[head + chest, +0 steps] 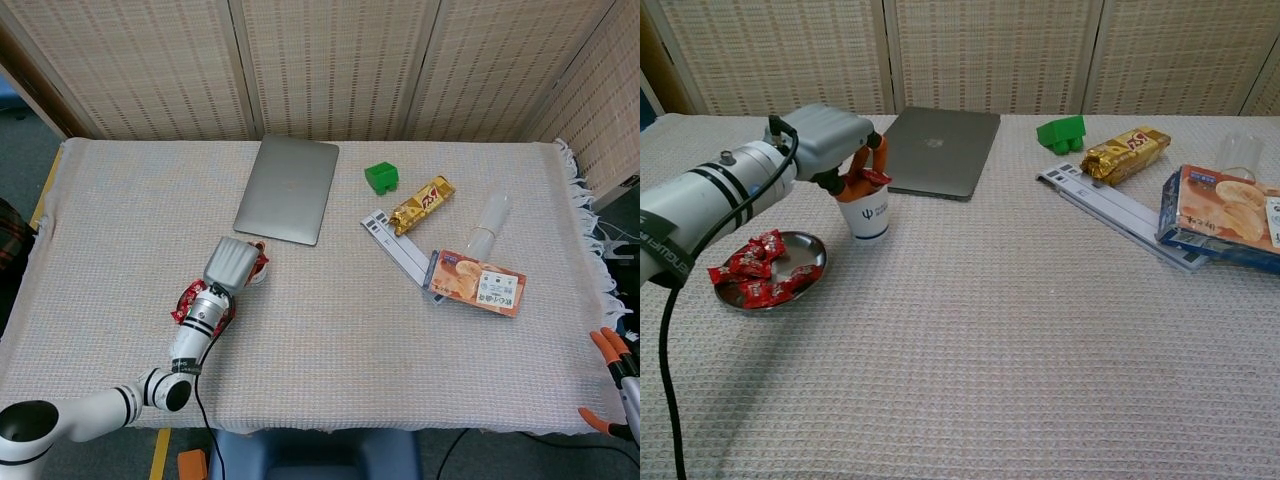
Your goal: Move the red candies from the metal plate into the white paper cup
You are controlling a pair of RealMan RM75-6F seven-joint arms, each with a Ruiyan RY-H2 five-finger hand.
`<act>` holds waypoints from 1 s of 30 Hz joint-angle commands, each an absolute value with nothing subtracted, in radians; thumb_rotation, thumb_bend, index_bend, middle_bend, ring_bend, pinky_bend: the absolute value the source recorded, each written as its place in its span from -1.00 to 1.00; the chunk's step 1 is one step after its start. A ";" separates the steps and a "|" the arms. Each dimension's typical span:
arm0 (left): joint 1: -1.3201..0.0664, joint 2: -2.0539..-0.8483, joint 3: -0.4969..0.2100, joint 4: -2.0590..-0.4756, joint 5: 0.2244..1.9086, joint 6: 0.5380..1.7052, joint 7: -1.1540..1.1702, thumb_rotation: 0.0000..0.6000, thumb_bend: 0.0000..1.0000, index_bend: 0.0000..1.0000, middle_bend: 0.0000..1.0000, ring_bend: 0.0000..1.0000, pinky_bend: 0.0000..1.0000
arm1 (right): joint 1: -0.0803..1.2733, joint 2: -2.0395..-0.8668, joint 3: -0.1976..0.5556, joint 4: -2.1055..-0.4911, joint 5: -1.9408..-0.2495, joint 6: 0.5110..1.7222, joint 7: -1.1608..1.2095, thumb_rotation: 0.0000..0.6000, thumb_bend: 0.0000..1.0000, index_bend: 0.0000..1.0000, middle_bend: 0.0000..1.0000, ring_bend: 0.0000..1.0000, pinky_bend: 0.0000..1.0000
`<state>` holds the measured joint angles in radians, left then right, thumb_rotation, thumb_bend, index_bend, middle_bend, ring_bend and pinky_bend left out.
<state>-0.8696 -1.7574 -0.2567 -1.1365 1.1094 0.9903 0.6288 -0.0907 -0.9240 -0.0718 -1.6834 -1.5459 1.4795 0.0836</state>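
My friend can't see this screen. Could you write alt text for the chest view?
The robot's left hand holds a red candy over a white paper cup, beside a metal plate of more candies. Behind lies a closed grey laptop; snack packs lie at right.

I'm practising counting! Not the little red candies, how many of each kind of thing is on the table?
Laptop: 1
Green block: 1
Gold snack bar: 1
Snack box: 1
White strip: 1
Clear container: 1
White paper cup: 1
Metal plate: 1
Total: 8
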 commanded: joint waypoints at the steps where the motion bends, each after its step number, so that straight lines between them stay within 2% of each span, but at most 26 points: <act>1: -0.871 -1.752 -0.254 -1.141 1.105 0.986 0.633 1.00 0.08 -0.17 -0.13 0.56 1.00 | -0.091 -0.924 -0.072 -1.684 -1.546 1.480 0.083 1.00 -0.88 -1.00 -1.00 -1.00 -1.00; 8: -0.876 -1.740 -0.252 -1.155 1.095 0.976 0.632 1.00 -0.04 -0.47 -0.31 0.53 1.00 | -0.090 -0.924 -0.070 -1.683 -1.542 1.478 0.083 1.00 -0.88 -1.00 -1.00 -1.00 -1.00; 17: -0.872 -1.716 -0.246 -1.200 1.101 0.991 0.610 1.00 -0.10 -0.58 -0.38 0.51 1.00 | -0.091 -0.925 -0.071 -1.683 -1.544 1.478 0.082 1.00 -0.88 -1.00 -1.00 -1.00 -1.00; 24: -0.843 -1.647 -0.235 -1.339 1.167 1.040 0.532 1.00 -0.18 -0.83 -0.66 0.49 1.00 | -0.089 -0.927 -0.073 -1.685 -1.551 1.477 0.076 1.00 -0.88 -1.00 -1.00 -1.00 -1.00; 28: -0.808 -1.600 -0.222 -1.432 1.194 1.082 0.494 1.00 -0.19 -0.89 -0.71 0.47 1.00 | -0.094 -0.925 -0.078 -1.686 -1.565 1.489 0.079 1.00 -0.88 -1.00 -1.00 -1.00 -1.00; 30: -0.767 -1.560 -0.192 -1.488 1.214 1.113 0.470 1.00 -0.19 -0.87 -0.69 0.47 1.00 | -0.097 -0.924 -0.080 -1.683 -1.570 1.495 0.084 1.00 -0.88 -1.00 -1.00 -1.00 -1.00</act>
